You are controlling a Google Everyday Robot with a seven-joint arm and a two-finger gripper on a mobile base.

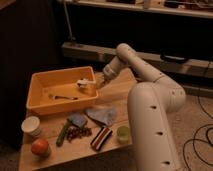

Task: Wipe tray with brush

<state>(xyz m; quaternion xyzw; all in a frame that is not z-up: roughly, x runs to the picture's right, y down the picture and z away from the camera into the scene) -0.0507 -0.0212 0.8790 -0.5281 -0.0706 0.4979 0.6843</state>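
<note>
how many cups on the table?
2: white cup front-left, by the tray near corner; green cup front-right, beside the robot body, which may hide more. The tool is over the tray's right end.

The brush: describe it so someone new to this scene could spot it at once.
On the wooden table, find the yellow tray at its back left. The brush is the pale object at the tray's right end, beside the gripper; the other thing inside, a thin dark stick, lies mid-tray.

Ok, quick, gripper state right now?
Gripper: over the right end of the yellow plastic tray, by a small whitish brush; whether it grips it cannot be told.
</note>
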